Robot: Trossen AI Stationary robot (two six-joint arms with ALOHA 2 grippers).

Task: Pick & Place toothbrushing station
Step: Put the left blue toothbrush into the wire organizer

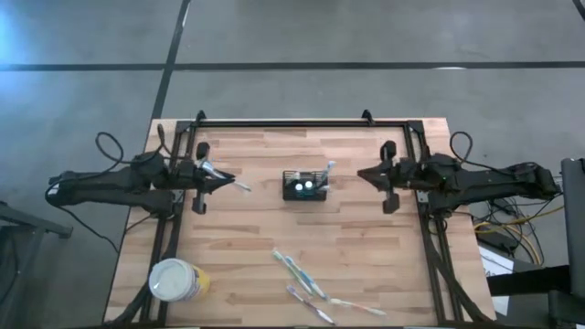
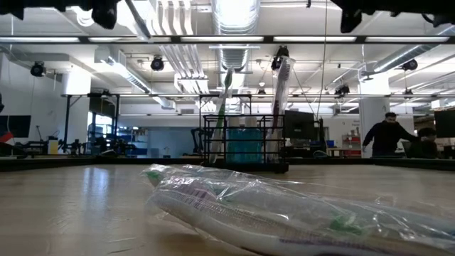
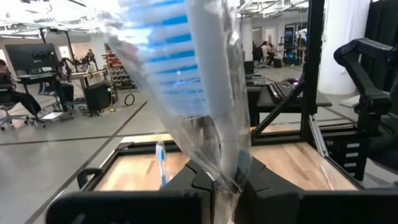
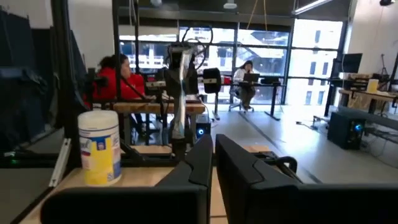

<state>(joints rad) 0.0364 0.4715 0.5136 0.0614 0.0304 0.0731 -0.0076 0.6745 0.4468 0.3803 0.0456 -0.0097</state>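
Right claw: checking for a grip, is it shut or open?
Shut and empty: the right claw shows its fingers nearly touching, nothing between them.

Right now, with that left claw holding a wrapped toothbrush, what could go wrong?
The left gripper pinches the clear-wrapped blue-bristled toothbrush around its middle; the slick plastic might slip or let the brush swing.

The small black slatted holder already has brushes standing in it, so a tilted brush could miss it or knock it.

The shut right gripper is moving high above the table, to the right of the holder, leaving room.
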